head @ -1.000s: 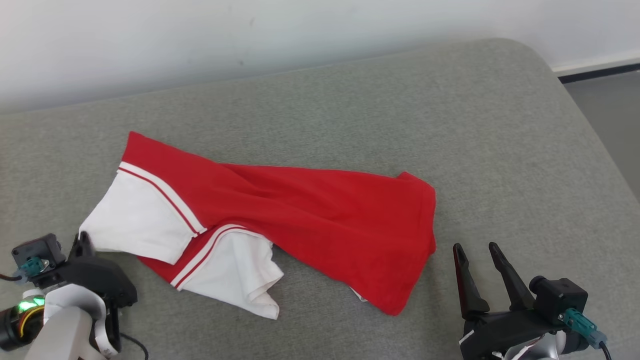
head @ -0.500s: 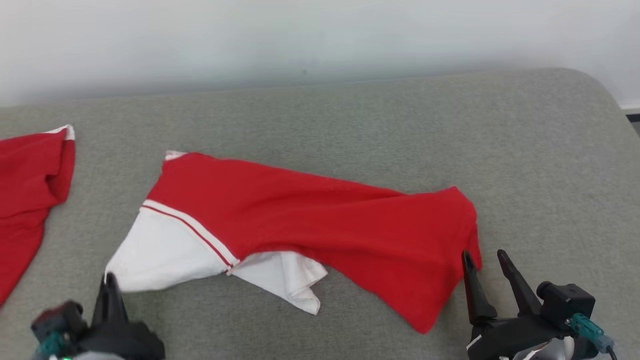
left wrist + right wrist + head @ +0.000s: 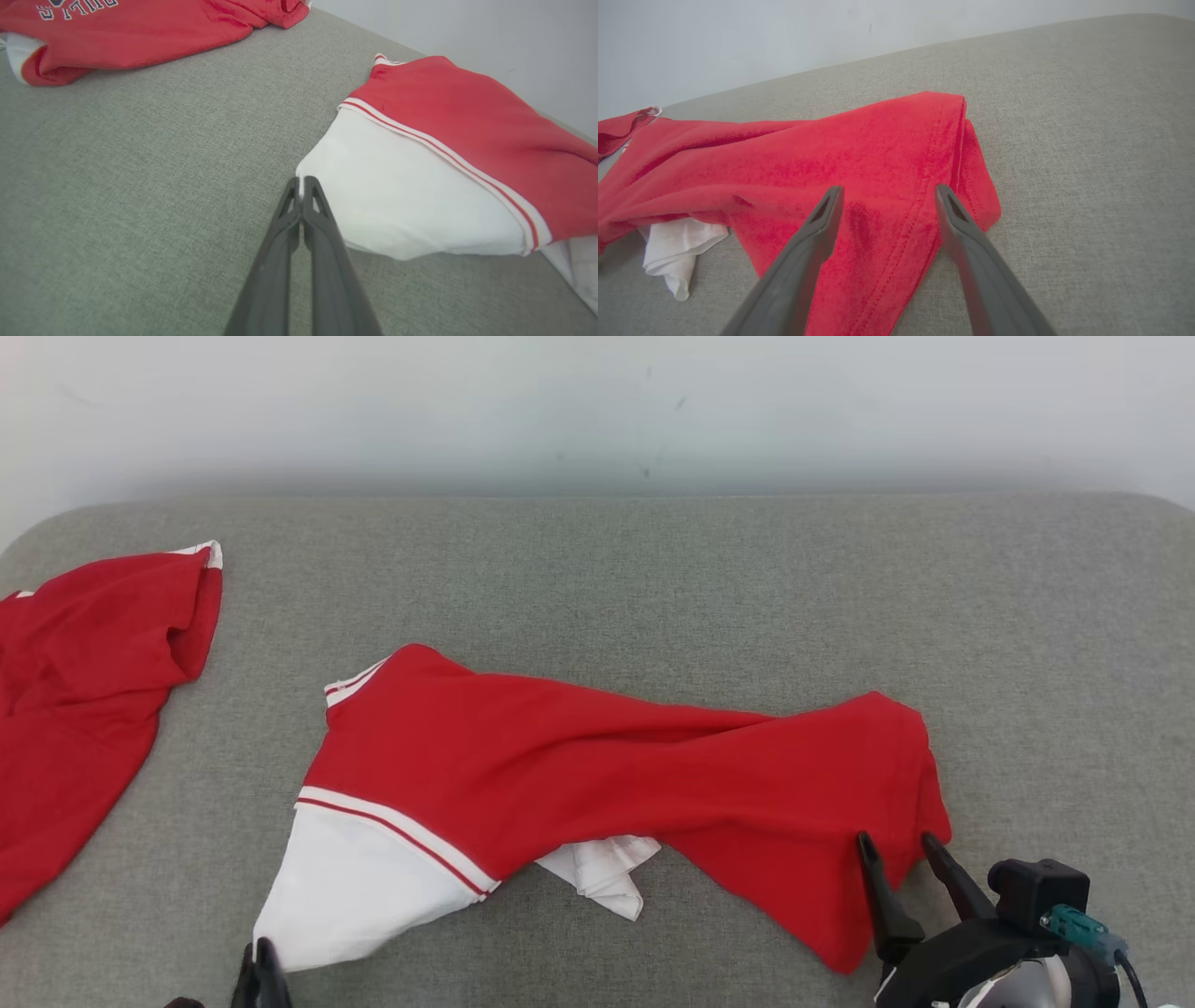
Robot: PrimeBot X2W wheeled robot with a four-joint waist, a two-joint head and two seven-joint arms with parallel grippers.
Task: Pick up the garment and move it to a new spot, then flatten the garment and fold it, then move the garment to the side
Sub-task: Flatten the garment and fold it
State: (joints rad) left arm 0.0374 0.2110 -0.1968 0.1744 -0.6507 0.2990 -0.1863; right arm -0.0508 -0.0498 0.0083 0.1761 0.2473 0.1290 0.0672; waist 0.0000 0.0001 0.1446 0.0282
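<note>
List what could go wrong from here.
The left gripper, shut, seems to pinch the garment only by the very corner of its white sleeve; a pull may slip it free.
The right gripper stands open over the doubled hem; closing may catch one layer only.
A second red shirt lies to the left; dragging that way could snag it.

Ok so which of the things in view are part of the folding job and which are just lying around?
Part of the job: red and white garment in the middle; left gripper, shut on its white sleeve corner; right gripper, open over its red hem.
Lying about: second red garment, at the far left of the grey padded surface.
</note>
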